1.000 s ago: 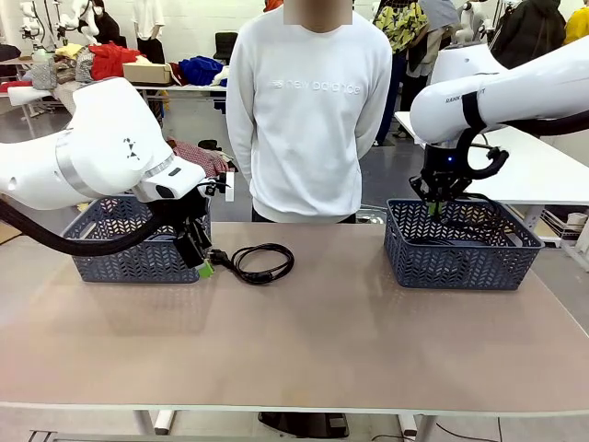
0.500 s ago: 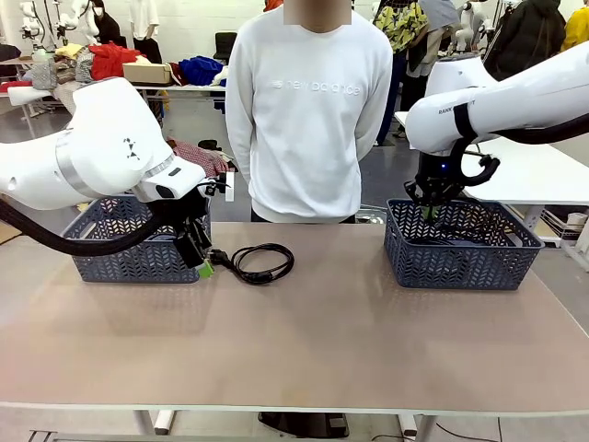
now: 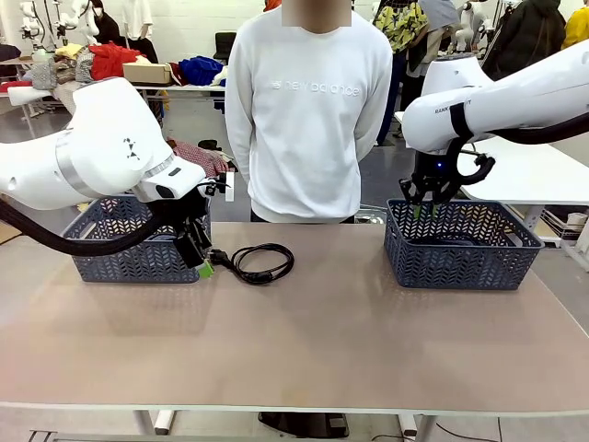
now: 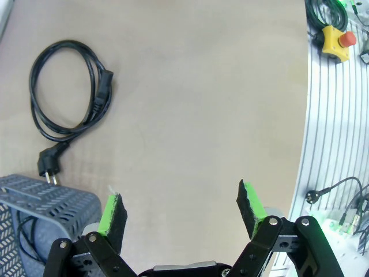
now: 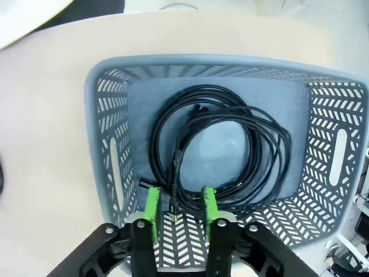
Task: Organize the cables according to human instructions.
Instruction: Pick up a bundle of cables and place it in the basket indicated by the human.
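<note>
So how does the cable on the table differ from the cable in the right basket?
The cable on the table lies on the bare tabletop beside the left basket; the cable in the right basket sits on that basket's floor. The table one is a small round coil with both plugs showing; the basket one is wound in several overlapping turns. Both are thin, black and ungripped.

Table centre bare, open passage. Left basket and right basket flank it; coiled cable lies beside left basket. Person blocks far edge.
</note>
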Robot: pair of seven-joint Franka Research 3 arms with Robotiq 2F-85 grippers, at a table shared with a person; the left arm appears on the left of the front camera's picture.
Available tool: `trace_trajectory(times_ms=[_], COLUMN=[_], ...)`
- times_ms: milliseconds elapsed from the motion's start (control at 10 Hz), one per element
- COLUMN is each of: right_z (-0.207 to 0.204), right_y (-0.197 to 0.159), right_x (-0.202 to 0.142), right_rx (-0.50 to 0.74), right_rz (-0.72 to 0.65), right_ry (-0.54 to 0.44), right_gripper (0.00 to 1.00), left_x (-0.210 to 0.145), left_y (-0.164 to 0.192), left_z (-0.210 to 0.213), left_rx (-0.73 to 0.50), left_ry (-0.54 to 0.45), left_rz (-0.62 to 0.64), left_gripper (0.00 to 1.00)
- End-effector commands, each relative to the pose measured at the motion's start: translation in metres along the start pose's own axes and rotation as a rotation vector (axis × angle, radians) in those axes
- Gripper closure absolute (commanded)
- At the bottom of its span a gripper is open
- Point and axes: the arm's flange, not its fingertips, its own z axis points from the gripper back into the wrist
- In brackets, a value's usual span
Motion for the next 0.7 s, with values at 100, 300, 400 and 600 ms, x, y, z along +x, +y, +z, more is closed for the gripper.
trace_trajectory(times_ms=[100,300,400,600], right_z=[0.0025,0.0036,0.0042,0.0031], right_y=[-0.0005,0.0006,0.0012,0.0021], right_x=[0.0013,0.0,-0.0005,-0.0012], right_rx=[0.031,0.032,0.031,0.036], right_rz=[0.023,0.028,0.029,0.03], right_ry=[-0.008,0.001,0.006,0.023], right_gripper=[0.33,0.29,0.06,0.0], left_x=[-0.0014,-0.0014,-0.0014,-0.0014], left_y=[-0.0007,-0.0007,-0.0007,-0.0007], left_z=[0.0004,0.0004,0.0004,0.0004], left_rx=[0.001,0.001,0.001,0.001], left_ry=[-0.001,-0.001,-0.001,-0.001], left_rz=[0.009,0.009,0.009,0.009], left_gripper=[0.0,0.0,0.0,0.0])
